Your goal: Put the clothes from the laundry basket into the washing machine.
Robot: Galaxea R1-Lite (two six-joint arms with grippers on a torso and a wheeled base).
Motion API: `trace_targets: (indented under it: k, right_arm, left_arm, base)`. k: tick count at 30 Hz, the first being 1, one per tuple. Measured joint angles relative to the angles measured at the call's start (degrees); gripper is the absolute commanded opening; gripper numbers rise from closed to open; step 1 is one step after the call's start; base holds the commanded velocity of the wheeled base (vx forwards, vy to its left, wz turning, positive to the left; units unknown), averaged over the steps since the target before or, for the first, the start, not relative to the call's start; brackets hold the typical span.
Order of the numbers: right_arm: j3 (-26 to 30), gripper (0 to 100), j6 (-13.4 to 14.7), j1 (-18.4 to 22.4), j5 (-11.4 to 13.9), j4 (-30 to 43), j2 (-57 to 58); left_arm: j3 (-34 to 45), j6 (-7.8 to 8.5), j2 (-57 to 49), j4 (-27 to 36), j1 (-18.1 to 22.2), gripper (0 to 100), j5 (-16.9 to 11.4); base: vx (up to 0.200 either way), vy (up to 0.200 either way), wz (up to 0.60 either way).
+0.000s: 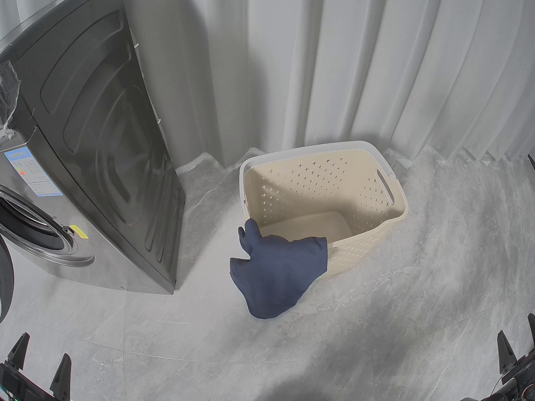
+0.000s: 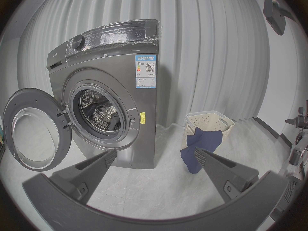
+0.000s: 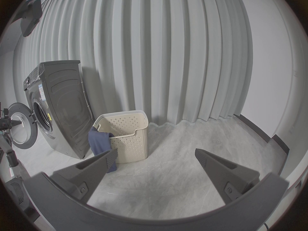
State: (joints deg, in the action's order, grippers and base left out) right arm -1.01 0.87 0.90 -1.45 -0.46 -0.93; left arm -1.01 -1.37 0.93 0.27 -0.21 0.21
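Observation:
A cream laundry basket (image 1: 384, 193) (image 2: 211, 119) (image 3: 131, 135) stands on the floor in front of the curtain. A dark blue garment (image 1: 278, 271) (image 2: 200, 145) (image 3: 100, 143) hangs over its near rim and down its outer side, reaching toward the floor. The grey washing machine (image 1: 95, 157) (image 2: 128, 90) (image 3: 61, 106) stands to the left, its round door (image 2: 35, 129) swung open; a dark item lies in the drum (image 2: 99, 111). My left gripper (image 1: 39, 363) (image 2: 154, 153) is low at the front left, open and empty. My right gripper (image 1: 518, 343) (image 3: 155, 154) is low at the front right, open and empty.
A pleated white curtain (image 1: 345, 57) closes off the back. Grey marble-look floor (image 1: 362, 329) lies bare between the grippers and the basket. A dark baseboard (image 3: 263, 135) runs along the right wall.

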Motion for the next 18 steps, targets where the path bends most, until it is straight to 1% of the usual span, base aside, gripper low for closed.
trace_targets:
  k: [6, 10, 13, 16, 18]
  right_arm:
    - [0.00, 100, -0.09, 0.02, -0.07, -0.07, 0.00]
    - [0.00, 100, -1.30, 0.06, 0.55, -0.27, 0.00]
    - [-0.39, 100, -1.66, 0.02, 0.55, -2.24, 0.00]
    - [-3.89, 100, -1.62, 0.20, 0.55, -4.05, -0.61]
    - [-8.13, 100, -1.19, 0.22, 0.66, -4.44, -1.99]
  left_arm:
    - [0.00, -0.22, 0.00, 0.00, 0.00, 100, 0.00]
    - [0.00, -0.20, 0.00, 0.00, 0.00, 100, 0.01]
    - [0.00, -0.20, 0.00, 0.00, 0.00, 100, 0.01]
    - [0.00, -0.18, 0.00, 0.00, -0.06, 100, 0.01]
    - [0.00, -0.18, 0.00, 0.00, -0.04, 100, 0.01]
  base:
    - [0.000, 0.000, 0.00]
    - [0.000, 0.000, 0.00]
    - [0.000, 0.000, 0.00]
    - [0.000, 0.000, 0.00]
    - [0.000, 0.000, 0.00]
